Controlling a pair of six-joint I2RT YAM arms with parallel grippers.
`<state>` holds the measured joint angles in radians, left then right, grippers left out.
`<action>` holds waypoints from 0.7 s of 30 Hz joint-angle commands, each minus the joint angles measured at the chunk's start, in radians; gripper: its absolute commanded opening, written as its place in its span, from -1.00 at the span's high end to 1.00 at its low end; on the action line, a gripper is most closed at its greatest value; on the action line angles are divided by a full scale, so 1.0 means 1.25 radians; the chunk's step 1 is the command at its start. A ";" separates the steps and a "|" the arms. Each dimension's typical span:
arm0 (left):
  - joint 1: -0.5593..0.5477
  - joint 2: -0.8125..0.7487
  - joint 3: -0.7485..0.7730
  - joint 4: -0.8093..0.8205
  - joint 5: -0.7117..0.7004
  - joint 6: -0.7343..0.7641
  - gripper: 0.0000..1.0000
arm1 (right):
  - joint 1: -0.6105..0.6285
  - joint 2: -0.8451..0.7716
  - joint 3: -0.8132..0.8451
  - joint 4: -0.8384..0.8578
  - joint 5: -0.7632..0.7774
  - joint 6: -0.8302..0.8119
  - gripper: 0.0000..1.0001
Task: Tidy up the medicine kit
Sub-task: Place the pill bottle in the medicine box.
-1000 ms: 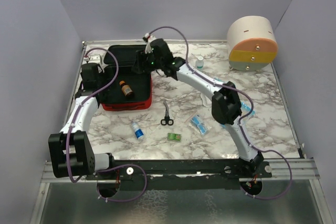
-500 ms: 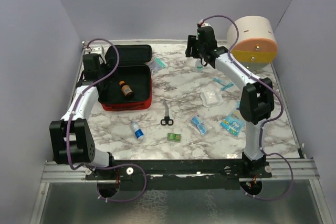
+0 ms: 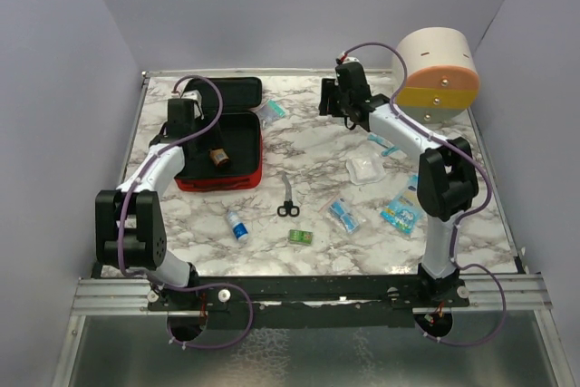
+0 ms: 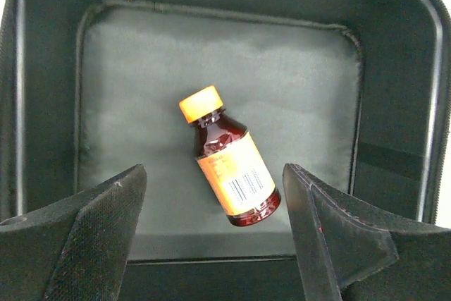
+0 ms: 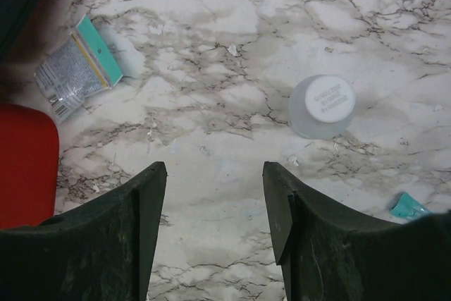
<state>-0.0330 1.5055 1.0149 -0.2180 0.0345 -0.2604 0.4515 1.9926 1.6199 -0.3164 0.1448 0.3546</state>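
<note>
The medicine kit (image 3: 217,180) lies open at the back left, a red case with a black inside (image 4: 211,68). An amber bottle (image 4: 229,156) with an orange cap and label lies flat on the case's floor (image 3: 217,159). My left gripper (image 3: 195,133) hangs over the case, open (image 4: 215,181), its fingers on either side of the bottle's base without touching it. At the back middle of the table my right gripper (image 3: 328,100) is open and empty (image 5: 215,174) above bare marble. A small white-capped bottle (image 5: 323,106) stands just ahead of it to the right.
A grey and teal packet (image 5: 77,68) lies between the case and the right gripper. Scissors (image 3: 287,198), a small blue-labelled bottle (image 3: 236,226), a green box (image 3: 301,237), blue packets (image 3: 343,215) and a white pad (image 3: 364,169) are scattered. A round drawer container (image 3: 436,74) stands back right.
The right arm has swung from over the case to the back middle of the table. The left gripper has moved in over the case, above the amber bottle.
</note>
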 commanded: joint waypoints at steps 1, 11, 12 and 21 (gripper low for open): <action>0.002 0.047 -0.005 -0.057 -0.032 -0.107 -0.61 | -0.003 -0.043 0.009 0.025 0.040 0.006 -0.16; -0.007 0.148 0.120 -0.157 -0.008 -0.189 -0.45 | -0.010 -0.044 0.028 0.000 0.055 0.008 -0.16; -0.010 0.151 0.132 -0.163 -0.009 -0.190 -0.41 | -0.010 -0.044 0.026 -0.001 0.055 0.010 -0.16; -0.034 0.210 0.177 -0.199 -0.015 -0.178 -0.20 | -0.016 -0.052 0.010 -0.002 0.049 0.018 -0.16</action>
<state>-0.0624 1.7470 1.2137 -0.4053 0.0154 -0.4770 0.4431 1.9736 1.6295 -0.3149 0.1802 0.3641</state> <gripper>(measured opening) 0.607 0.579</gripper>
